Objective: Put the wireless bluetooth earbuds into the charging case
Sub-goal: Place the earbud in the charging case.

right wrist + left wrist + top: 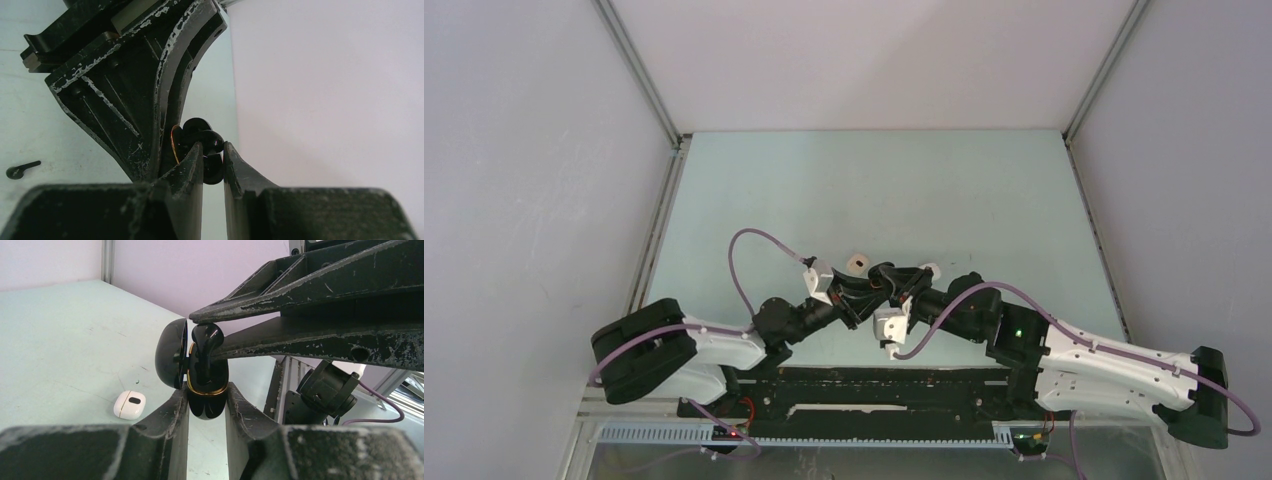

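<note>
loose black earbud [20, 170]: lies on the tabletop [30, 110], low at the far left of the right wrist view, well apart from both claws.
white case [130, 405]: lies flat on the tabletop, lower left of the left wrist view, with a dark oval spot on top. Nothing touches it.
left claw [207, 390]: bottom middle of the left wrist view, clamped on the black charging case [207, 407] with one finger on each side.
black charging case: stands upright between those fingers, up off the tabletop. It has a gold ring around its mouth.
lid [171, 352]: swung open to the left of the case.
held black earbud [205, 337]: sits right at the mouth of the case, its low end down by the gold ring. How deep it goes cannot be told.
right claw [212, 147]: pinched on the held black earbud. In the left wrist view it reaches in from the upper right.
top view: the two claws meet tip to tip near the middle of the frame.
</note>
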Motion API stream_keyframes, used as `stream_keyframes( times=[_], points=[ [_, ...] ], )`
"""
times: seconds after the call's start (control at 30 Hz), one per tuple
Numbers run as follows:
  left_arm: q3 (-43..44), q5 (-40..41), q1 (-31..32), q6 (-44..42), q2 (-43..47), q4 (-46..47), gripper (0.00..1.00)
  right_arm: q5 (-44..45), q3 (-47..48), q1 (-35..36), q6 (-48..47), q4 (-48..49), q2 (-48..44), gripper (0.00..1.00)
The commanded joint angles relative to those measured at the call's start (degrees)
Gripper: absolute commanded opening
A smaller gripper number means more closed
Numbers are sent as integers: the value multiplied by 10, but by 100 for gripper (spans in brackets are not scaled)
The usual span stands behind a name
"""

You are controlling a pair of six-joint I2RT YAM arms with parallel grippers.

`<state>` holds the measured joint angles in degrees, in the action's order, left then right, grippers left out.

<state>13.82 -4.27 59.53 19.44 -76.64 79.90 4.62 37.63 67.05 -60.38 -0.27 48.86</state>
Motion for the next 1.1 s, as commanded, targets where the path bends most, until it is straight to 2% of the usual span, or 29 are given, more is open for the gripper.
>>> stream_keyframes(
  times=[0.0,0.17,0.43,0.5,0.6,0.83,1.07],
  points=[
    [10,6,1,-19,-5,69,0,3,-2,3,37,11,9,0],
    [4,-4,2,-15,-16,108,0,6,-2,5,41,25,18,0],
    [-12,26,2,-29,-1,109,0,-3,-2,7,9,-32,10,0],
    [-15,32,2,-33,0,107,0,-3,-1,7,1,-45,7,4],
    [-13,29,2,-34,0,107,0,-11,-1,7,-9,-63,4,19],
    [-11,21,2,-36,-9,106,0,-61,27,7,-9,-141,7,32],
    [-8,11,2,-40,-14,107,0,-75,48,7,-5,-183,16,36]
  ],
)
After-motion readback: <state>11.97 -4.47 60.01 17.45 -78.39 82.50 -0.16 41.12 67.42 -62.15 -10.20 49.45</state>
